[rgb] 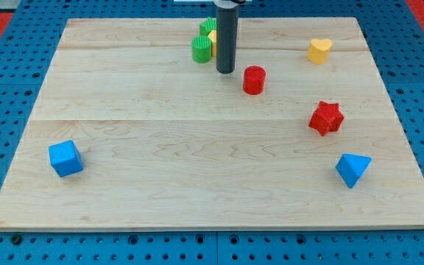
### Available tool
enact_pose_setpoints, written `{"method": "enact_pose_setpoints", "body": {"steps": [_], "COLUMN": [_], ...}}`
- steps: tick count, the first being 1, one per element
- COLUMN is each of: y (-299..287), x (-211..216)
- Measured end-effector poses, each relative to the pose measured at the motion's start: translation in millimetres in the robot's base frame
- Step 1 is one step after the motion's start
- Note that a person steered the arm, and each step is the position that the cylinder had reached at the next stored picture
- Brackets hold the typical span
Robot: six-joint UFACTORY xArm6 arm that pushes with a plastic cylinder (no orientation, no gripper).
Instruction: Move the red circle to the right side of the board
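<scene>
A red circle block [254,79], a short cylinder standing upright, sits on a pale wooden board [197,169], a little right of centre and in the upper half of the view. Just to its left stands the dark rod, and my tip [225,71] rests on the board close beside the block; whether it touches the block cannot be told. The rod is a plain straight tool and holds nothing.

Left of the rod, near the view's top, three blocks cluster together: a green cylinder-like block [201,49] in front, a second green block [207,28] behind it, and a yellow block [213,40] partly hidden by the rod.

To the right of the red circle, near the view's top right, lies a yellow heart [319,50]. Lower on the right sits a red star [326,118], and below that a blue triangular block [352,169]. Far across, at the view's lower left, is a blue cube [65,158].

The board lies on a blue perforated table [6,246].
</scene>
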State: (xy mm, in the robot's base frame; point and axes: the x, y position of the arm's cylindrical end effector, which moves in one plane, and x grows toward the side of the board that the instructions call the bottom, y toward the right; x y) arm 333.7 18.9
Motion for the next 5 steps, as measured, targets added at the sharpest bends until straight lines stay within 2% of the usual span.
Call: {"method": "enact_pose_setpoints", "body": {"steps": [3,5], "y": [11.7,61.3], "x": [22.9,24.1]}}
